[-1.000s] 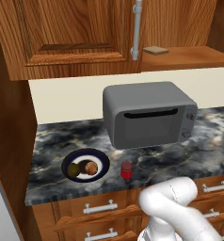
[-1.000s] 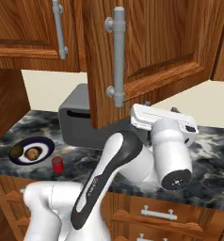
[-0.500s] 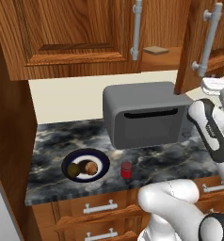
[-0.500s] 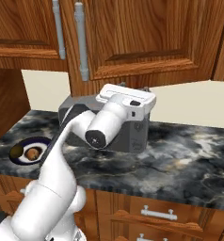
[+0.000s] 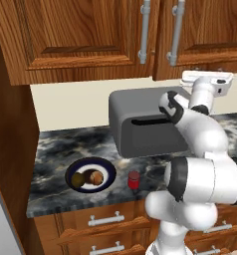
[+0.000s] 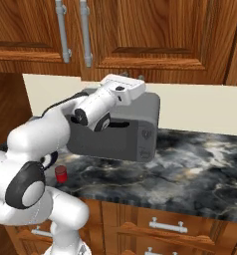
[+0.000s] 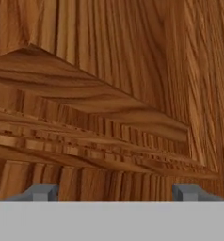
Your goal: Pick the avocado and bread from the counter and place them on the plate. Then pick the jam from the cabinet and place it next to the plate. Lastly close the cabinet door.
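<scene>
The gripper (image 7: 115, 192) points straight at the cabinet (image 5: 90, 35) door, close to the wood panel; its fingertips (image 7: 41, 192) stand wide apart with nothing between them, probably because the door was pushed rather than gripped. In both base views the right door appears slightly ajar. On the counter (image 5: 56, 149) below the cabinet, the plate (image 5: 90, 174) carries the avocado (image 5: 79, 180) and bread (image 5: 94, 178); the jam (image 5: 134, 180) stands just beside the plate, apart from it; the task looks nearly done.
</scene>
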{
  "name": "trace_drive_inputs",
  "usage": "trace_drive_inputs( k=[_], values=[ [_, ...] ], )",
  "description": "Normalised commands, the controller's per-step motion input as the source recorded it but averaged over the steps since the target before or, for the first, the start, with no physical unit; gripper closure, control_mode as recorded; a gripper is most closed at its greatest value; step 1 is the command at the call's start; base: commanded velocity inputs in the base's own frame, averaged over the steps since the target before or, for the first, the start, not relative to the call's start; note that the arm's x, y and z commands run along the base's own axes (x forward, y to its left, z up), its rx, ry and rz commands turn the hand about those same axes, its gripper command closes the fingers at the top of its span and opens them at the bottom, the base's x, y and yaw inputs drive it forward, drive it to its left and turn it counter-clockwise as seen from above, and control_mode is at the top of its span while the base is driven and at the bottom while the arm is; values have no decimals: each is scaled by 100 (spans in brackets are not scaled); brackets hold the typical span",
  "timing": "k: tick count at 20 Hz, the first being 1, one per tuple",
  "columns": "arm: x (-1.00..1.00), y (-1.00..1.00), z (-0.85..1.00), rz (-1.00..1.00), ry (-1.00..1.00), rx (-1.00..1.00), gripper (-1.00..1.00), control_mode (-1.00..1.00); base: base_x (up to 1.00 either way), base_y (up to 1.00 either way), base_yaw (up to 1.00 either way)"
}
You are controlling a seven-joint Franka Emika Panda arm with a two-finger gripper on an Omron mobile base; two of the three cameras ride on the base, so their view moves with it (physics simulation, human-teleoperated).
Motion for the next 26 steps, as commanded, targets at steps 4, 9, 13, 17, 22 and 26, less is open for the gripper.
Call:
trace_drive_inputs(
  k=[4,9,13,17,22,26],
  values=[
    [100,0,0,1,25,0,-100,-100,0,0,0],
    [44,1,0,-2,15,-1,-100,-100,0,0,0],
    [0,64,0,0,-5,-18,-100,-100,0,0,0],
    [-1,100,2,6,-5,-22,-100,-100,0,0,0],
    [68,92,0,3,-3,-8,-100,-100,0,0,0],
    [100,62,0,1,0,0,-100,-100,0,0,0]
  ],
)
